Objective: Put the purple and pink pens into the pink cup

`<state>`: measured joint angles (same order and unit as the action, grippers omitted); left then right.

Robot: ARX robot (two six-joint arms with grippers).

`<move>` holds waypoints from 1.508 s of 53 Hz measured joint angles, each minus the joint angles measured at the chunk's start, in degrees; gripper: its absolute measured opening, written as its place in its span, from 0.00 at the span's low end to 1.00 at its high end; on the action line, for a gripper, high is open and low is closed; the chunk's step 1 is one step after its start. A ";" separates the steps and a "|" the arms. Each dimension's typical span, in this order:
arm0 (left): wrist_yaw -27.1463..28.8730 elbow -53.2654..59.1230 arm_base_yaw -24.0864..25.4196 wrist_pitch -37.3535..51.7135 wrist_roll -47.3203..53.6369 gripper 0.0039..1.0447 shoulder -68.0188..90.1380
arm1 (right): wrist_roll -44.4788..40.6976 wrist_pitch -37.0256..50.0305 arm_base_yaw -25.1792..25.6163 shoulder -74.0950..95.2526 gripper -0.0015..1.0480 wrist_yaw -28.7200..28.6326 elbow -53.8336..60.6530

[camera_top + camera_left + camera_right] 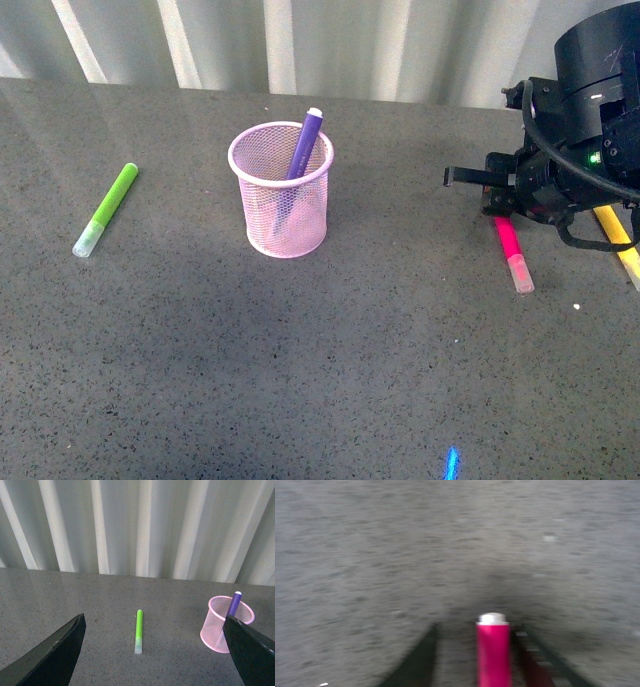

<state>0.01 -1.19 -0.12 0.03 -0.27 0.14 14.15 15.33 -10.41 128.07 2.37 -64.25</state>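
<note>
Grey speckled tabletop (330, 380), items from left to right. Lime-green marker pen (105, 210), lying flat, well apart from the cup. Left gripper (154, 619), seen only in its wrist view: two dark fingers (56, 651) spread wide, nothing between them, raised above the table. Light pink wire-mesh cylindrical cup (310, 215), upright. Dark purple marker pen (305, 140) stands tilted inside the cup, its top leaning on the far rim and projecting above it. Magenta-pink marker pen (512, 250) lies flat on the table, well right of the cup. Right gripper (476, 628), low over the pen's far end; the jaws straddle the barrel, part open, with a gap on one side; view blurred. Yellow marker pen (620, 240) lies just right of the pink pen, partly under the arm.
</note>
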 joint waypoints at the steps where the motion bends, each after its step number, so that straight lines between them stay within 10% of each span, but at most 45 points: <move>1: 0.00 0.00 0.00 0.00 0.00 0.94 0.00 | 0.07 0.20 -0.02 -0.13 0.15 -0.02 0.17; 12: 0.00 0.00 0.00 0.00 0.00 0.94 0.00 | 0.15 5.14 -0.24 -1.88 0.12 1.05 3.52; 34: 0.00 0.00 0.00 0.00 0.00 0.94 0.00 | -12.76 42.71 -11.65 -14.51 0.12 -1.73 9.09; 80: 0.00 0.00 0.00 0.00 0.00 0.94 0.00 | -11.28 44.28 -23.69 1.33 0.12 -1.44 -7.58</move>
<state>0.01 -1.19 -0.12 0.03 -0.27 0.14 2.87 59.61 -34.11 129.40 0.93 -71.83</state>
